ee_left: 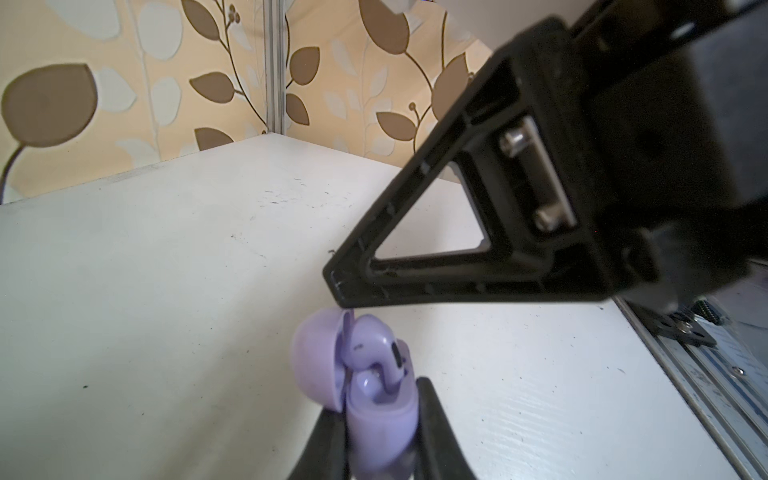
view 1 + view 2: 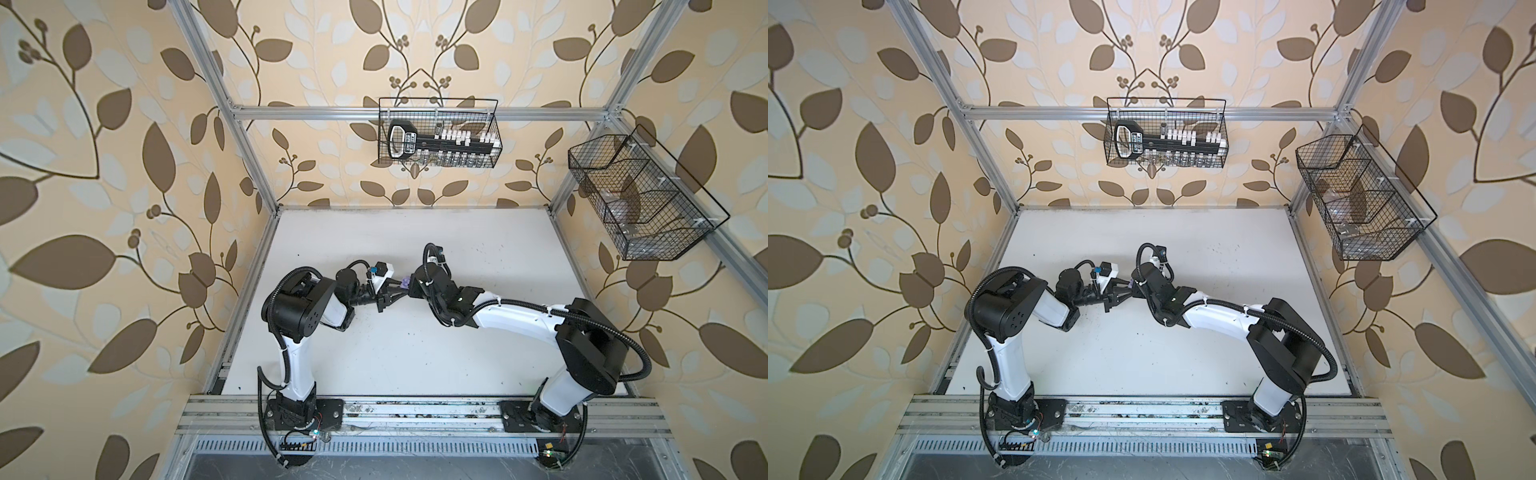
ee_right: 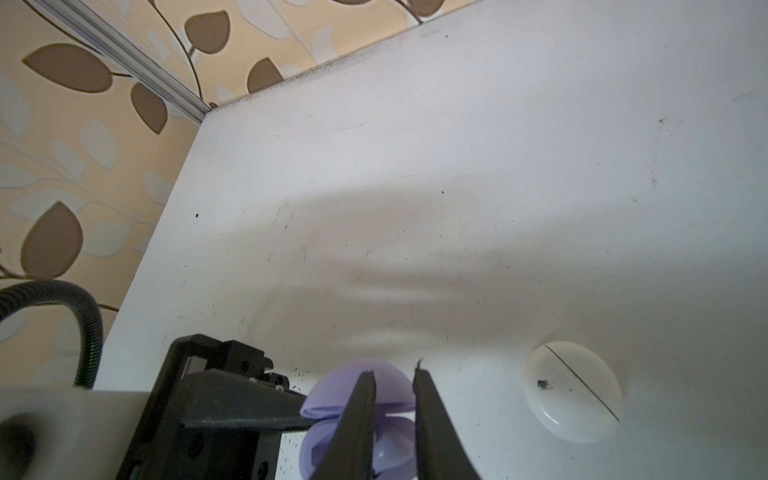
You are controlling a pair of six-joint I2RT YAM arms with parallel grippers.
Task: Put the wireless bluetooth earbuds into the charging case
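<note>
Case [image 1: 376, 436], lavender, is clamped at its base between the left gripper [image 1: 380, 415] fingers, jaws closed tight on it. Lid [image 1: 316, 361] is hinged open. One lavender earbud [image 1: 374, 349] sits in the open base, bulb sticking up next to the lid; can't tell if it's fully seated. Right gripper [image 3: 395, 370] is directly over the case mouth, jaws closed down to a thin slit with the lavender case visible between them. In the left wrist view one of its tips is right at the lid's upper edge; contact unclear. In both top views the grippers meet tip to tip near the middle of the table [image 2: 415, 361], with only a sliver of lavender showing between them. White case [image 3: 575, 390] is closed and lies flat on the table off to the side, clear of both grippers, with a dark speck on its top. It shows only in the right wrist view.
</note>
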